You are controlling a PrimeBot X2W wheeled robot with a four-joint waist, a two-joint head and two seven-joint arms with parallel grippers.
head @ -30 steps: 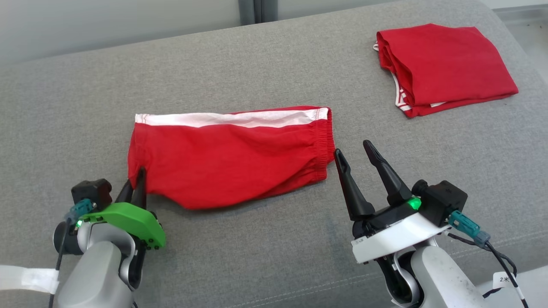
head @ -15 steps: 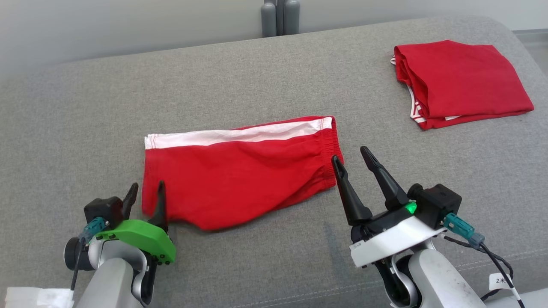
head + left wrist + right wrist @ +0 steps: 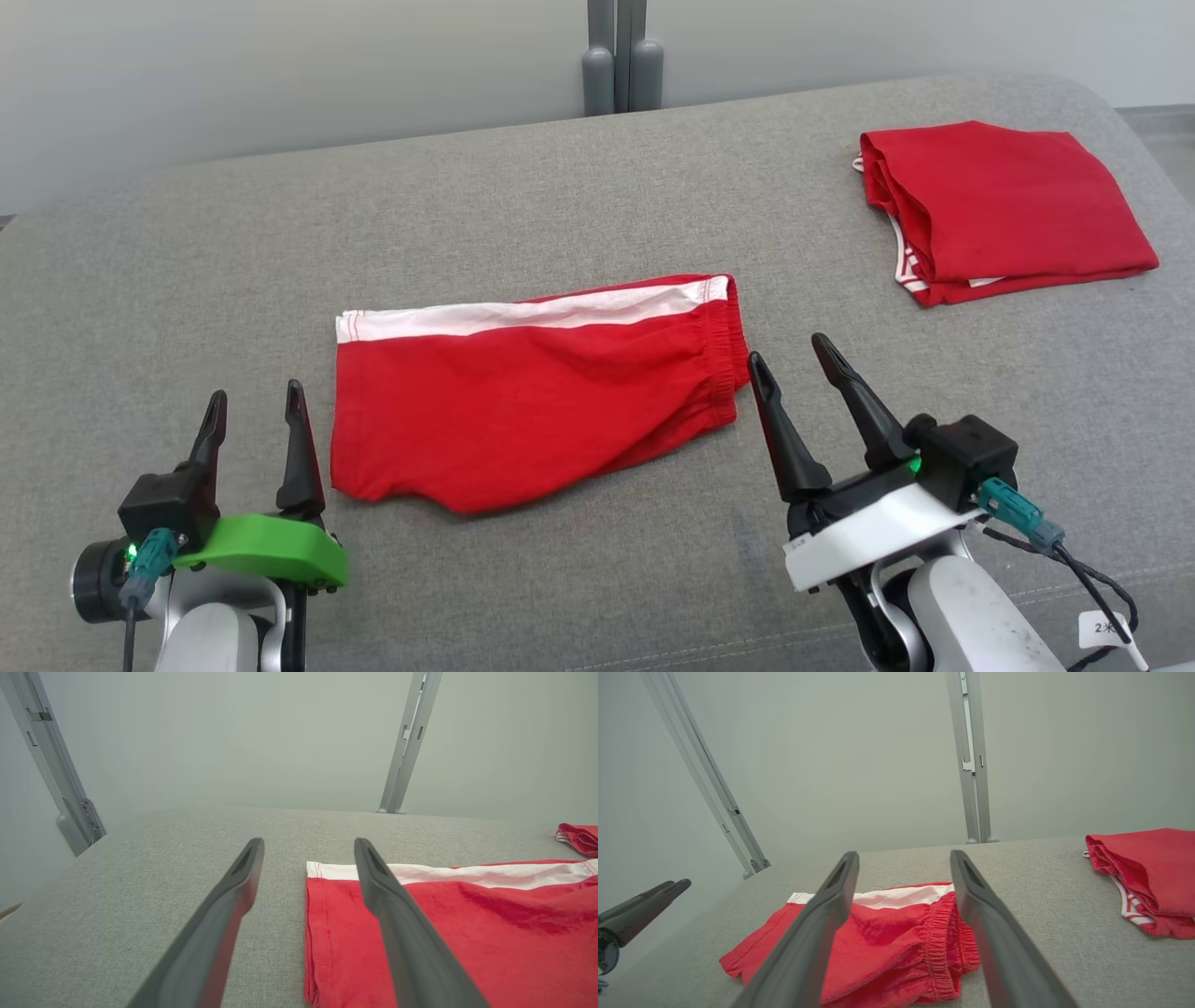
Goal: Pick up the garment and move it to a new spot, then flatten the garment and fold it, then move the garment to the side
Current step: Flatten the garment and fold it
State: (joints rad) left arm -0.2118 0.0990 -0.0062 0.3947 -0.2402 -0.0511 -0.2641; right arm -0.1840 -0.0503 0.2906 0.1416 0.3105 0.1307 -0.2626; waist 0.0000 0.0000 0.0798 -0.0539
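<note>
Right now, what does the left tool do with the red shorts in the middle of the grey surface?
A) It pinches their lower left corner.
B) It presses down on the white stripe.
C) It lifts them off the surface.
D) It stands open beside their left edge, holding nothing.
D: the left tool is open, just off the left edge of the red shorts, with nothing between its fingers.

Red shorts, white stripe along the far edge, lie folded flat between the left end effector and the right end effector, waistband just beside the right.
</note>
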